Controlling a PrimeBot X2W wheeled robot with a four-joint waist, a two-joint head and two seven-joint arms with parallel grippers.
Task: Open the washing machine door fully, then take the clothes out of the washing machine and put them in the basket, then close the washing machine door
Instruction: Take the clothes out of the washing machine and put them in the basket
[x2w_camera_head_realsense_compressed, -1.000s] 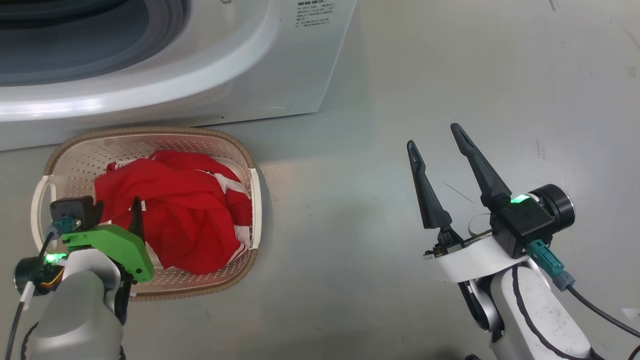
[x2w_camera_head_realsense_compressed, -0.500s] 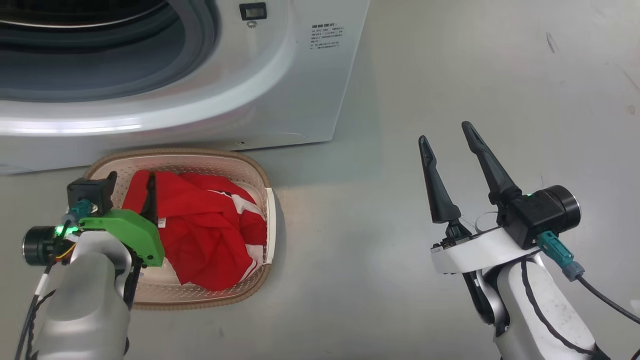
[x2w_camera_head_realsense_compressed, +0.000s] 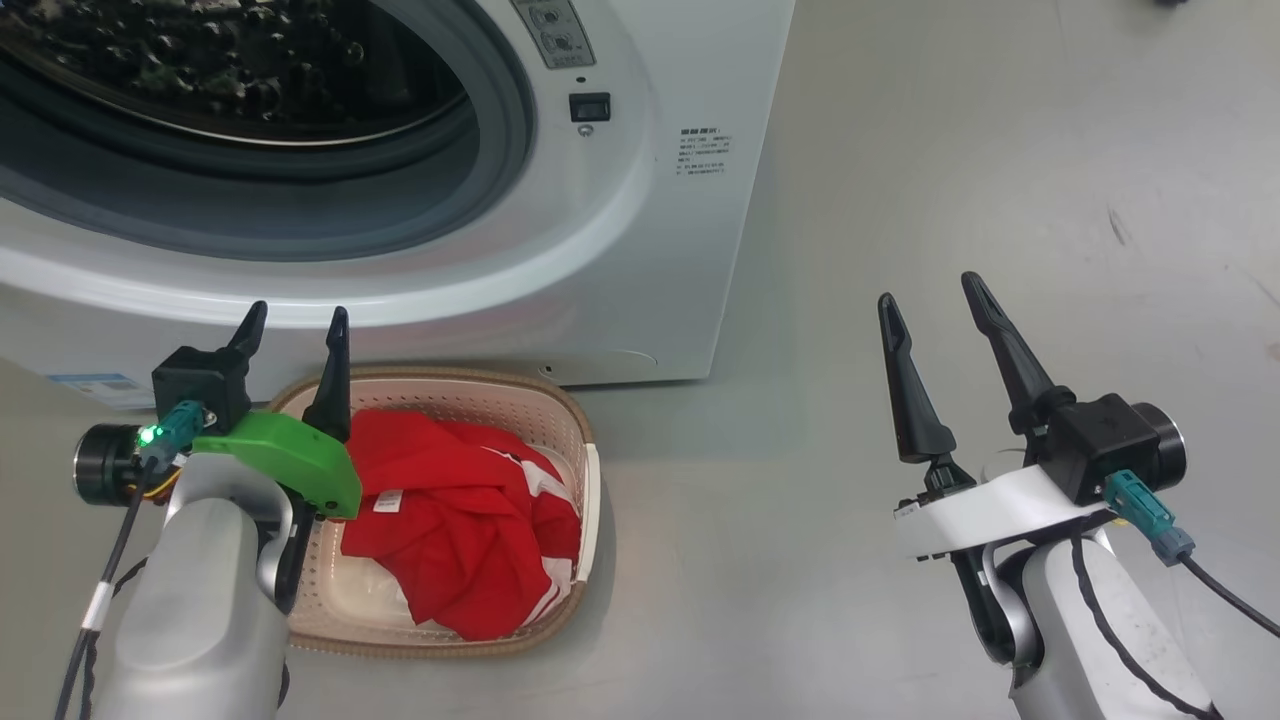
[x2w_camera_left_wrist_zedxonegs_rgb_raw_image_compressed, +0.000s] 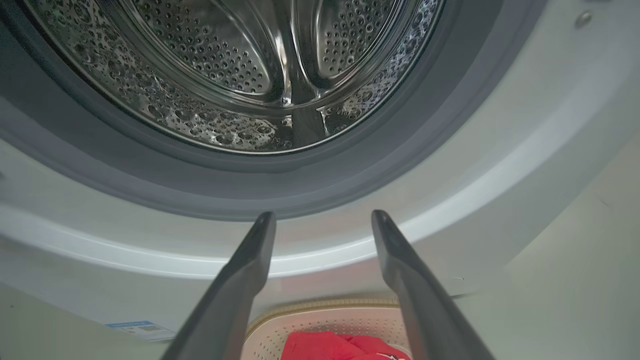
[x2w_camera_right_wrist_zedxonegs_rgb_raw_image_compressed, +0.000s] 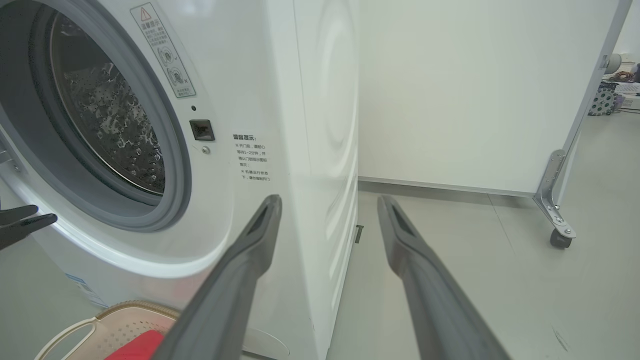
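1. Lifted out of the basket (x2w_camera_head_realsense_compressed: 590, 500), the left gripper (x2w_camera_head_realsense_compressed: 298, 315) had risen off the clothes (x2w_camera_head_realsense_compressed: 460, 540) since a second before. (The head view had tipped upward too, so the picture slid rather than the things.)
2. Its fingers stood spread with nothing between them. The red heap lay just below and slightly right of them, settled inside the basket.
3. Straight ahead of those fingertips gaped the mouth of the washing machine (x2w_camera_head_realsense_compressed: 650, 250). The drum (x2w_camera_left_wrist_zedxonegs_rgb_raw_image_compressed: 225, 75) showed bare steel wherever it could be seen, so unloading looked finished.
4. Well off to the right of the basket hung the right gripper (x2w_camera_head_realsense_compressed: 928, 290), likewise spread and empty, with the machine's front corner ahead of it.
5. Opening and emptying seemed done; what remained, by my judgement, was swinging the washing machine door shut.
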